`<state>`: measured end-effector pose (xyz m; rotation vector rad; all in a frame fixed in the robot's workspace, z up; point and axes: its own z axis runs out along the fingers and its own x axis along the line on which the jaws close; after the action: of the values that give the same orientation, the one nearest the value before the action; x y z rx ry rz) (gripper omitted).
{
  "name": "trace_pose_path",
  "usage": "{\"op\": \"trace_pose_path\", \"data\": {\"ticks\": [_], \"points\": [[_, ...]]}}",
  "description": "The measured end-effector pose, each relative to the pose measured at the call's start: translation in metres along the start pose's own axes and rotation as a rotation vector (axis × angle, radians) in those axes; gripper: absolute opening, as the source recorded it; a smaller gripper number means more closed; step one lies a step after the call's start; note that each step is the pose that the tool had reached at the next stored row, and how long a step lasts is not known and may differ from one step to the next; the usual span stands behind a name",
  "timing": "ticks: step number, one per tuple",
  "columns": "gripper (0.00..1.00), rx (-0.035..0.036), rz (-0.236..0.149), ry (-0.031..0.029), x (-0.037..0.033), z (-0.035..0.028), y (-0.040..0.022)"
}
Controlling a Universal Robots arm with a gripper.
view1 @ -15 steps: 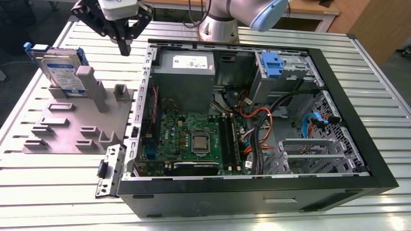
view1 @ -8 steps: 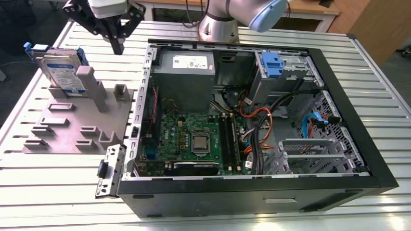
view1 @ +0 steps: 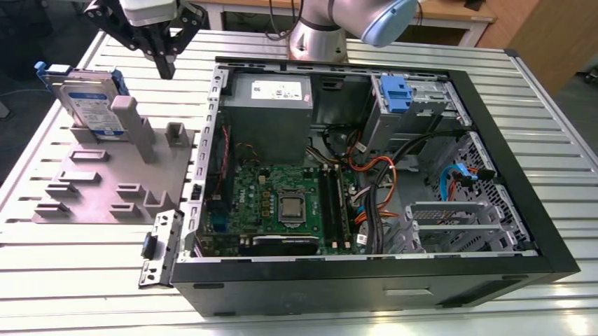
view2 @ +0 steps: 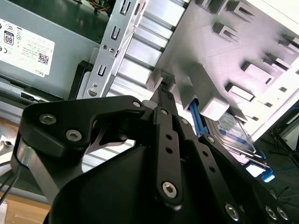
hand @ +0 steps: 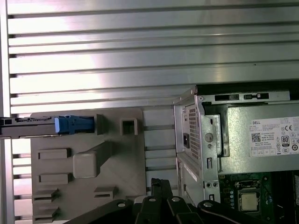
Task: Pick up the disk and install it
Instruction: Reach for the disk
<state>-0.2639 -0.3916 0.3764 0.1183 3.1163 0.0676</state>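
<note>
The disk (view1: 89, 103), silver with a white-and-blue label and a blue carrier, stands on edge in a slot of the grey fixture plate (view1: 103, 183) at the exterior view's left. The first wrist view catches the disk (hand: 42, 127) edge-on, and in the second wrist view the disk (view2: 236, 129) sits behind a fixture post. My gripper (view1: 167, 68) hangs above the table between the fixture and the open computer case (view1: 374, 269), to the exterior view's right of the disk and apart from it. Its fingers (hand: 160, 185) are shut together with nothing held, as the gripper (view2: 163, 88) also appears.
The case lies open with a grey power supply (view1: 270, 105), a motherboard (view1: 280, 203), loose cables and a fixed blue caddy (view1: 396, 94) in the drive bay. The case's metal edge (hand: 187, 135) lies close to my fingers. A slatted aluminium table (view1: 75, 280) carries everything.
</note>
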Motion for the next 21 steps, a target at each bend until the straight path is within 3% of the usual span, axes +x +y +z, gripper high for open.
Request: {"op": "trace_pose_path", "data": {"ticks": [8, 17, 21], "points": [[0.11, 0.0001, 0.000, 0.0000, 0.0009, -0.0001, -0.0001], [0.11, 0.0000, 0.000, 0.0000, 0.0101, -0.0002, -0.0008], [0.11, 0.0000, 0.000, 0.0000, 0.0108, -0.0002, -0.0008]]}}
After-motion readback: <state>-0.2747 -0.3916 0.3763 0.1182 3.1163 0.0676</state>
